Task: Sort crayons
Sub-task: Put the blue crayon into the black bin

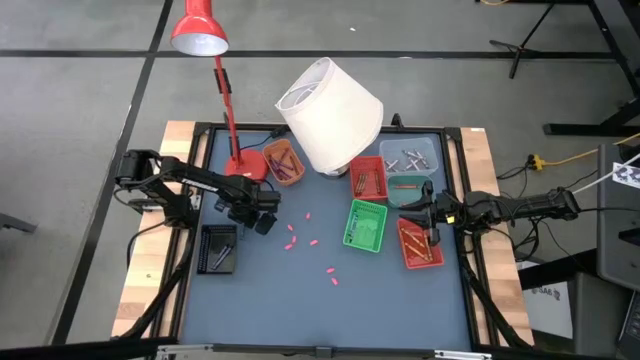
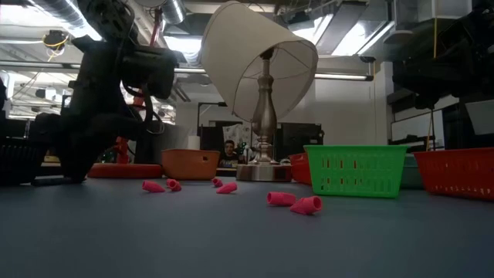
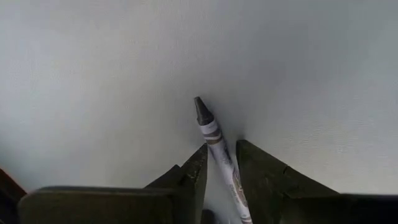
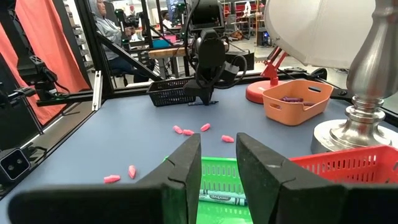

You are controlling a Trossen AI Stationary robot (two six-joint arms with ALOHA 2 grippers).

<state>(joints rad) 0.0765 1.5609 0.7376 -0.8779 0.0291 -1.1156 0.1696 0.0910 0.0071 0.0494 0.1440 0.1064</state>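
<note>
My left gripper (image 1: 262, 218) points down over the blue mat (image 1: 300, 300), right of a black tray (image 1: 217, 248), and is part open around a grey crayon (image 3: 207, 127). Several short pink eraser caps (image 1: 292, 242) lie loose on the mat between it and the green tray (image 1: 366, 225); the low view also shows these pink caps (image 2: 282, 198). My right gripper (image 4: 217, 138) waits open and level at the table's right side, just right of the green tray (image 4: 217, 180), which holds a green crayon (image 4: 221, 198). My left gripper has the grey crayon's paper-wrapped shaft (image 3: 225, 168) between its two fingers, which come from above and point down. The crayon's dark pointed tip (image 3: 200, 107) sticks out beyond the fingers. The crayon lies about level, close to the mat; whether it rests on it I cannot tell.
A tilted white-shaded lamp (image 1: 330, 115) and a red desk lamp (image 1: 200, 30) stand at the back. Around them are an orange tray (image 1: 283, 162), two red trays (image 1: 368, 177) (image 1: 420, 243), a teal tray (image 1: 408, 188) and a clear tray (image 1: 412, 155). The mat's near half is open.
</note>
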